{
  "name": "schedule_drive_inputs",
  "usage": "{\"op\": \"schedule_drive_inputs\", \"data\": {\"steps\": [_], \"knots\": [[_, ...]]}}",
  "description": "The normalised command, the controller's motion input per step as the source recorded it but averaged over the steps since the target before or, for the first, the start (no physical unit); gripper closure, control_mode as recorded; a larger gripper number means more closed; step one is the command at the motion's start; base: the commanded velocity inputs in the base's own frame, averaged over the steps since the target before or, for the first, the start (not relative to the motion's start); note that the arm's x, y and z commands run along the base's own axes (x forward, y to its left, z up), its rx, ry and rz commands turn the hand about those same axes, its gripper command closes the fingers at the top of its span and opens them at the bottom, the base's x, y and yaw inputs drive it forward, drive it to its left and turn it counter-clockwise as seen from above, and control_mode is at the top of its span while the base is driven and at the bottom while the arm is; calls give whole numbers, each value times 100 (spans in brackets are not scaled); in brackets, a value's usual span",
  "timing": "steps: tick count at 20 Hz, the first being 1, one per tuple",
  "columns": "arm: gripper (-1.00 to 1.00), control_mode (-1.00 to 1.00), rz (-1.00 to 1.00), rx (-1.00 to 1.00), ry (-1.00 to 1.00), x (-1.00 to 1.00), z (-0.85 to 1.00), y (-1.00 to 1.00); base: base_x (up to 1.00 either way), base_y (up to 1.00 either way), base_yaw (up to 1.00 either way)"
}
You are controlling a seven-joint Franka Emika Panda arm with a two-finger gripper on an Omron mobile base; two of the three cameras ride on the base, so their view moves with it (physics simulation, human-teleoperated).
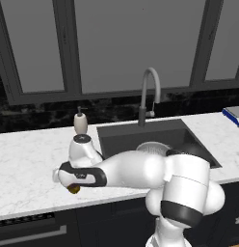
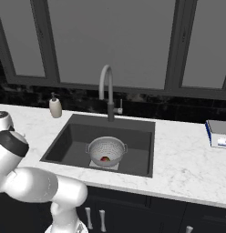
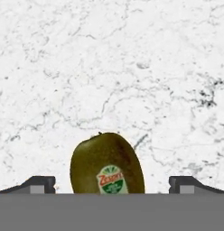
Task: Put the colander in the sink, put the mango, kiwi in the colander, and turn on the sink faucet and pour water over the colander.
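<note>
- I see the kiwi point(image 3: 107, 164) lying on the white marbled counter point(image 3: 114, 67) in the hand view, olive-brown with a small oval sticker on its skin, sitting between the two finger tips point(image 3: 39, 184) and clear of both.
- The gripper point(image 3: 112, 189) has its jaws spread wide apart, one tip on each side of the kiwi — nothing is gripped.
- From the left base view the kiwi point(image 1: 73, 189) shows as a small brown spot just under the hand, near the front edge of the counter point(image 1: 30, 164), left of the sink point(image 1: 121, 137).
- The colander point(image 2: 107, 150) stands upright in the sink point(image 2: 69, 141) on the lighter patch of the floor, and the red mango point(image 2: 105, 159) lies inside it.
- In the left base view I catch only the colander's rim point(image 1: 152, 146) past the arm.
- The faucet point(image 2: 107, 91) rises behind the sink, its arched spout reaching out over the basin.
- A soap bottle point(image 2: 55, 107) stands on the counter at the back, left of the sink — well apart from the kiwi.
- A blue and white object point(image 2: 218, 133) sits on the counter at the far right.
</note>
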Motion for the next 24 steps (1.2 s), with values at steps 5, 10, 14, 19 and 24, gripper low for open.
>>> {"op": "schedule_drive_inputs", "data": {"steps": [5, 10, 14, 19, 24], "knots": [[-100, -100, 0, -7, 0, 0, -26, 2, 0, 0, 0], [-100, -100, 0, -4, 0, -2, -25, 0, 0, 0, 0], [-100, -100, 0, 0, 0, 0, -30, 0, 0, 0, 0], [100, -100, 0, 0, 0, 6, -30, 1, 0, 0, 0], [100, -100, 0, 0, -2, 0, -5, -29, 0, 0, 0]]}}
